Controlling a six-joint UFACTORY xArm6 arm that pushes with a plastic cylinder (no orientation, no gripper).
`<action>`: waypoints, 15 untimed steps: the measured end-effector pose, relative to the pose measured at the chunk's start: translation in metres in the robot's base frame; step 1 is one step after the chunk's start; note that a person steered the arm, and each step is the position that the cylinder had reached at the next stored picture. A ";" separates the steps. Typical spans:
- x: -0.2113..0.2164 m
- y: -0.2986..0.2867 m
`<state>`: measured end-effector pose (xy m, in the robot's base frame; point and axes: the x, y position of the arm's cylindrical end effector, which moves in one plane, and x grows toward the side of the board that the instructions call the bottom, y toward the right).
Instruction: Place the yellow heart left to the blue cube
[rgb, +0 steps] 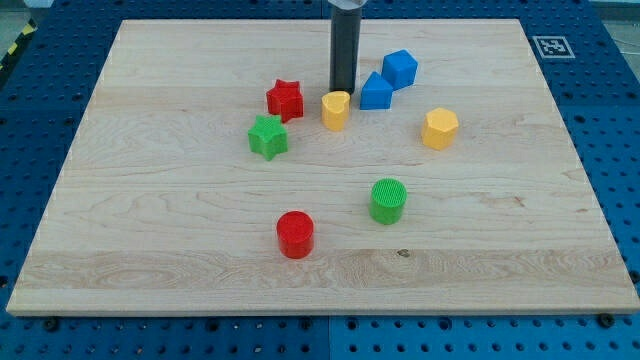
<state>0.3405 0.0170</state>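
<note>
The yellow heart (336, 109) stands on the wooden board, just left of a blue triangular block (376, 92). The blue cube (400, 68) sits up and to the right of that blue block, almost touching it. My tip (342, 91) is the lower end of the dark rod coming down from the view's top. It rests right behind the yellow heart, at its upper edge, between the red star (285, 99) and the blue triangular block.
A green star (268, 137) lies below the red star. A yellow hexagonal block (440, 129) sits at the right. A green cylinder (387, 200) and a red cylinder (295, 234) stand nearer the view's bottom. The board (150, 200) lies on a blue perforated table.
</note>
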 end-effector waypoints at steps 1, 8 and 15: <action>0.000 -0.017; 0.065 -0.045; 0.015 0.001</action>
<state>0.3554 0.0178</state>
